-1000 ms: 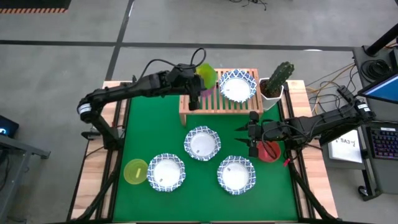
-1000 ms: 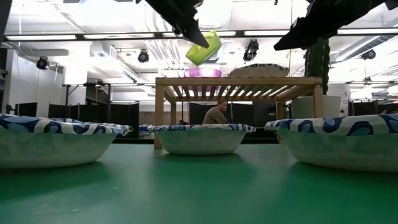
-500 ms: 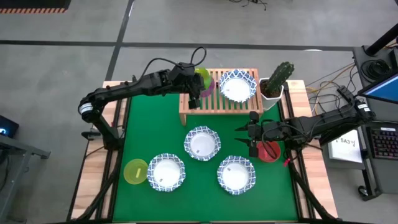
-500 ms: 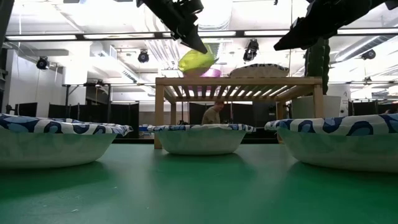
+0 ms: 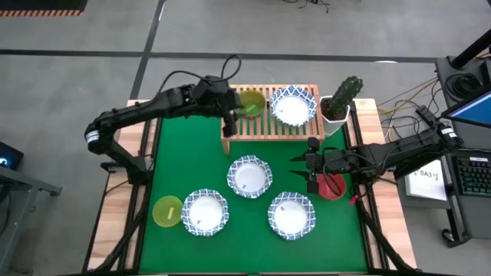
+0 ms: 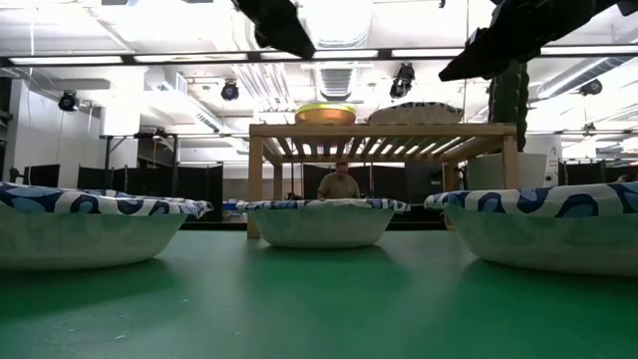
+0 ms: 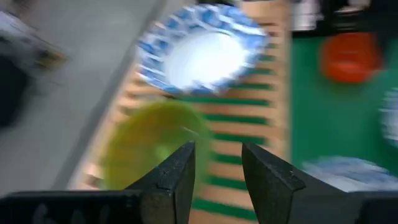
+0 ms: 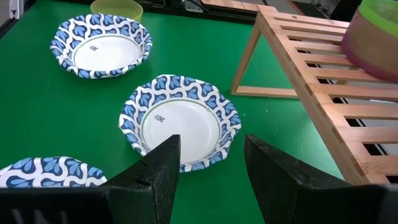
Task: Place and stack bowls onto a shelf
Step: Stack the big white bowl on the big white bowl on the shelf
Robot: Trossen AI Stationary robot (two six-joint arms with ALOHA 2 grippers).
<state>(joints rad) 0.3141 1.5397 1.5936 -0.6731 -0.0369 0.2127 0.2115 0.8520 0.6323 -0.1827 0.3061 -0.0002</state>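
The green bowl (image 5: 250, 102) sits nested in a purple bowl (image 8: 375, 43) on the light-wood shelf (image 5: 265, 126), left of a blue-rimmed white bowl (image 5: 293, 105). The purple one is mostly hidden from above. The left gripper (image 5: 230, 115) hovers beside it, fingers (image 7: 177, 174) spread. The right gripper (image 5: 300, 167), fingers apart, waits near the red bowl (image 5: 332, 186).

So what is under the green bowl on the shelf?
The green bowl sits nested in a purple bowl, which rests on the shelf slats. The purple bowl's inside is covered.
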